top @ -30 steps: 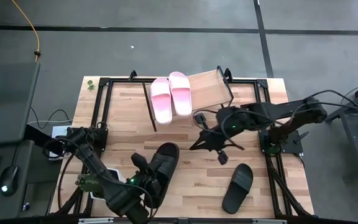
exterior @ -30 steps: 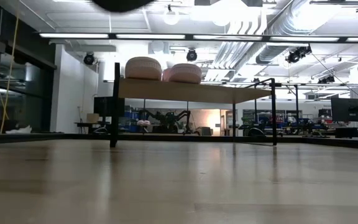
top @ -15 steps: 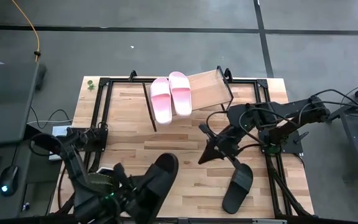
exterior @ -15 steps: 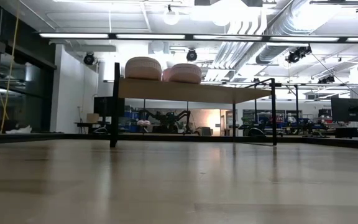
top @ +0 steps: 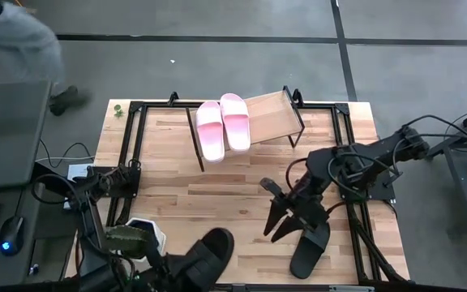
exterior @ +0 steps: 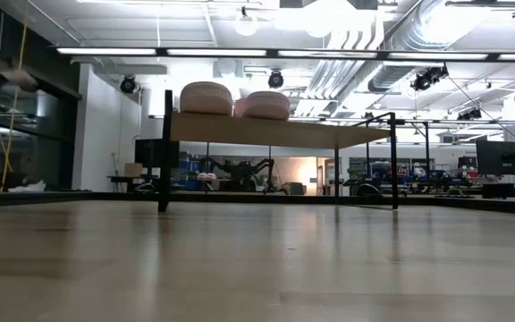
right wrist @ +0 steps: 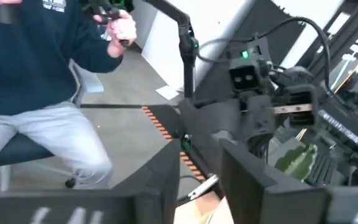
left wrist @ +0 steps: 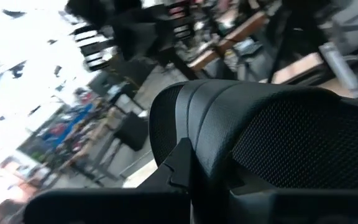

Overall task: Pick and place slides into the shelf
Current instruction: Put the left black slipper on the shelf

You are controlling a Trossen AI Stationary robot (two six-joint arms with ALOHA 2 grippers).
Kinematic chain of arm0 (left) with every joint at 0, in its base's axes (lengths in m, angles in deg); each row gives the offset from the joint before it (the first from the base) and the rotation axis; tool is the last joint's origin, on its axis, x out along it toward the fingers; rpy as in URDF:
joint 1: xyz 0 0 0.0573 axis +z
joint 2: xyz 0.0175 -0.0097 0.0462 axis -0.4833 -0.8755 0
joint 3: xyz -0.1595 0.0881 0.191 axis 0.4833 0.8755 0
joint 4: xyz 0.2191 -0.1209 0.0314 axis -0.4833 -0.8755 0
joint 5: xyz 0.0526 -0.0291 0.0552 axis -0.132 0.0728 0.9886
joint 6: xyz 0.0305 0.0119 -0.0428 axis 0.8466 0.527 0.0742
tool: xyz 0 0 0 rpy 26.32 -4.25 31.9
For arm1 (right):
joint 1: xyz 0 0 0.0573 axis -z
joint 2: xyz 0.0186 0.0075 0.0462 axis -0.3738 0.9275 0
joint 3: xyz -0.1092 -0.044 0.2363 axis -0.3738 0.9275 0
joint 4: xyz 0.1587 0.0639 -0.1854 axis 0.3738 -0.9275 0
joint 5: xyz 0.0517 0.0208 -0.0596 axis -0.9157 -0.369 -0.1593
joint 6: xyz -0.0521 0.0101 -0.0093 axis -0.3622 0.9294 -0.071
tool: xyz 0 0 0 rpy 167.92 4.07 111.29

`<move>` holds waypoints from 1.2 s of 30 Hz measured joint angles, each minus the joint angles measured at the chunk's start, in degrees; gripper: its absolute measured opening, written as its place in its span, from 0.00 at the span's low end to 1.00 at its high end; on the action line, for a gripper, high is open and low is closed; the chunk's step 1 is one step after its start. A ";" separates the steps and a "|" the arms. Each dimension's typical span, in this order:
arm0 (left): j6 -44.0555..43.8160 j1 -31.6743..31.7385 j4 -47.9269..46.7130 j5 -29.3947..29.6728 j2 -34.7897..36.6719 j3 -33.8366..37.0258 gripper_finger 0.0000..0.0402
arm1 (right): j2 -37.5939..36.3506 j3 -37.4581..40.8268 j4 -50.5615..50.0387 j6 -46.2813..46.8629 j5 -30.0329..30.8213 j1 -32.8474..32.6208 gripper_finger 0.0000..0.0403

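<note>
High view: 2 pink slides (top: pixel 223 125) on shelf (top: pixel 269 116), 2 black; L gripper (top: pixel 162 266) clamps one (top: pixel 203 255), R gripper (top: pixel 283 225) jaws apart.

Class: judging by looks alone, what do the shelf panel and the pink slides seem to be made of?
Shelf panel: seemingly light wood, matte, faint grain, thin black metal frame ends. Pink slides: probably soft foam or rubber, smooth matte, with white-to-pink fading footbeds.

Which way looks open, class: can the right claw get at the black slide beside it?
Probably yes: the right claw, fingers parted, hangs right beside the black slide, and nothing lies between them.
</note>
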 joint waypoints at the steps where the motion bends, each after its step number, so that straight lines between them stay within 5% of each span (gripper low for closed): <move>1: 4.09 0.08 3.93 -1.60 0.00 0.00 0.01 | 0.26 0.00 0.76 0.00 0.28 -0.12 0.26; 9: 35.31 0.01 34.81 -11.94 -0.04 0.00 0.01 | 0.85 0.00 1.59 2.05 3.40 -0.09 0.36; 14: 47.61 0.01 47.99 -17.76 -0.04 0.00 0.02 | 0.83 0.00 3.33 2.98 3.41 -0.14 0.36; 36: 50.27 4.40 52.15 -26.19 -0.04 0.00 0.01 | 4.33 -0.04 8.19 -1.30 7.70 -5.33 0.37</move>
